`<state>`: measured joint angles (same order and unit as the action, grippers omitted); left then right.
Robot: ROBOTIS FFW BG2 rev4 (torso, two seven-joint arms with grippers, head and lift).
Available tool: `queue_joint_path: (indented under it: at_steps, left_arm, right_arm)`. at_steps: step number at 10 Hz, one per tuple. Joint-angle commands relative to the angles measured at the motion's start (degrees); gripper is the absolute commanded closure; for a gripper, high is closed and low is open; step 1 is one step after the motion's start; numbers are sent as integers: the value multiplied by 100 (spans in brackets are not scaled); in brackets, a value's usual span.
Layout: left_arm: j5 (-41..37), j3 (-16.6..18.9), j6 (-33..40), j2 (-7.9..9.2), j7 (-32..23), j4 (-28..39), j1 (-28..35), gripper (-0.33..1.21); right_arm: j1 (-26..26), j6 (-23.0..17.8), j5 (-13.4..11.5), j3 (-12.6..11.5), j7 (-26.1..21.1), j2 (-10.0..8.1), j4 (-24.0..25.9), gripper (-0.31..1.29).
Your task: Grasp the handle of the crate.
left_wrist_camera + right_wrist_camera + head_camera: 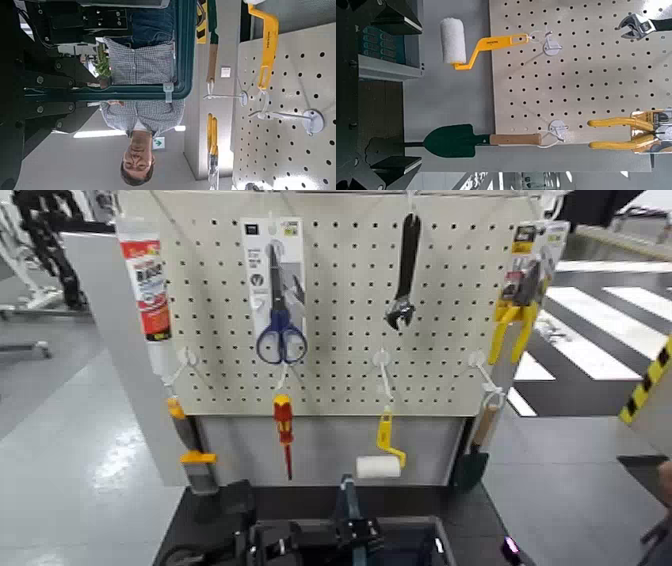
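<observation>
Nearest my lens, in the left wrist view, sits the dark frame of my left claw, and just past it the handle, a thin teal strap that bends at a corner. A person in a checked shirt shows through its loop, well behind.

From the head view the crate lies below the pegboard and in front of it, low at the frame's edge, so only its far rim shows. The handle stands upright over the crate's middle, below the paint roller and to the right of the red screwdriver hanging off the pegboard's lower edge.

I judge the handle light, smooth and a little springy: thin plastic that will flex and may swing on its pivots if nudged sideways. The crate looks like stiff slotted plastic, and I cannot see inside it, so its weight is unknown. I would take hold at the top of the arch, in the middle, across the narrow strap, so the load hangs level.

My left arm is low in front of the pegboard, its claw at the handle, with the top strap between its fingers; whether it is released or clenched, I cannot tell. My right claw faces the pegboard's right part, apart from the handle, and looks idle; its state I cannot tell either.
</observation>
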<state>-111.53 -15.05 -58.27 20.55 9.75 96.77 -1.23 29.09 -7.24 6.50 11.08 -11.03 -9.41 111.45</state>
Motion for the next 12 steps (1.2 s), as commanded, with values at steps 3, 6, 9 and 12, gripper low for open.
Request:
queue_joint_path:
  at_steps: [3, 6, 9, 12]
  left_arm:
    - [0, -25, 0, -7, 44, -27, 0, 119]
    - [0, -60, -9, -16, 88, -71, -17, 119]
    - [0, -77, -18, -25, 132, -88, -17, 119]
    - [0, -95, -18, -25, 158, -106, -26, 119]
  right_arm:
    - [0, -5, 0, 8, -4, 1, 0, 15]
    - [-9, 127, -105, 17, -75, 27, 9, 15]
    - [-52, 162, -158, 149, -268, -78, 53, 15]
    - [-44, 127, -237, 158, -365, -96, 79, 15]
